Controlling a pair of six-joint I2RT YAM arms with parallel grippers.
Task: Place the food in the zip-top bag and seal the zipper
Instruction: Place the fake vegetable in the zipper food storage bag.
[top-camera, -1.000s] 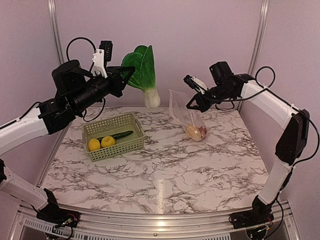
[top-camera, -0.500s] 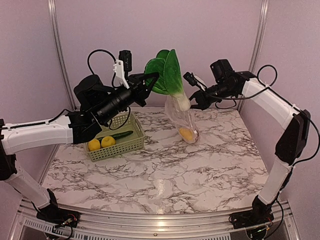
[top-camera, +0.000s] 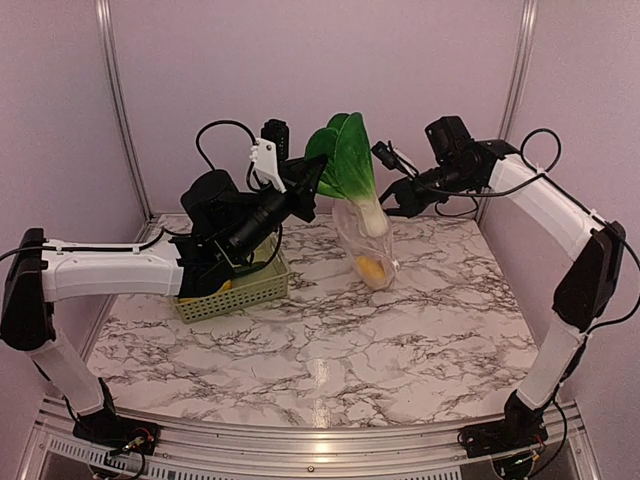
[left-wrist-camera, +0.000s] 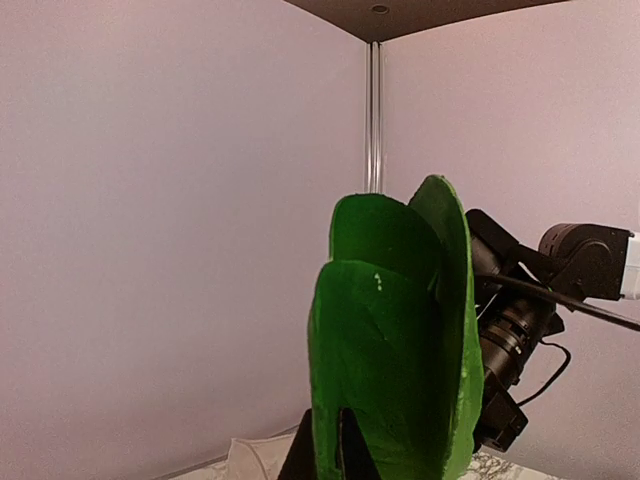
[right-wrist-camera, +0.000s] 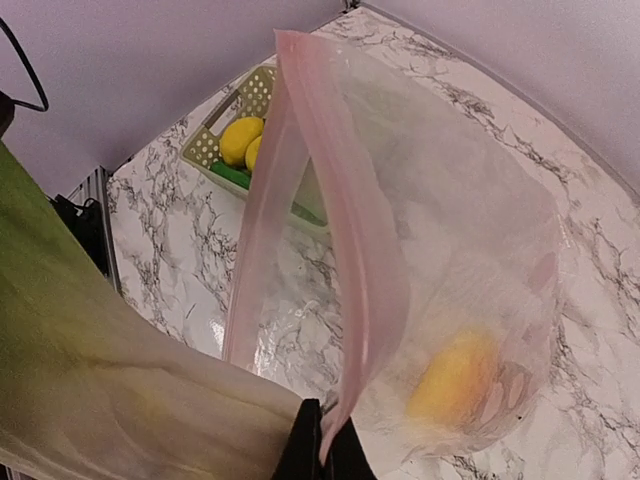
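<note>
My left gripper (top-camera: 312, 180) (left-wrist-camera: 340, 455) is shut on the green leaves of the bok choy (top-camera: 348, 165) (left-wrist-camera: 395, 340), which hangs upright. Its white base (top-camera: 372, 215) (right-wrist-camera: 120, 400) is at the open mouth of the zip-top bag (top-camera: 365, 245) (right-wrist-camera: 470, 270); I cannot tell whether it is inside. My right gripper (top-camera: 390, 203) (right-wrist-camera: 325, 450) is shut on the bag's pink zipper (right-wrist-camera: 345, 250) and holds the bag up by it. An orange-yellow fruit (top-camera: 368, 267) (right-wrist-camera: 455, 375) lies in the bag's bottom. Two lemons (right-wrist-camera: 243, 140) and the cucumber (right-wrist-camera: 228, 173) lie in the basket.
The light green perforated basket (top-camera: 250, 288) (right-wrist-camera: 215, 140) stands at the back left, partly hidden by my left arm in the top view. The marble table (top-camera: 330, 350) ends at walls behind and at metal posts (top-camera: 112, 90) in the back corners.
My left arm has swung right, carrying the bok choy from above the basket to the bag's mouth. The right gripper has kept its hold, and the bag now hangs more upright.
</note>
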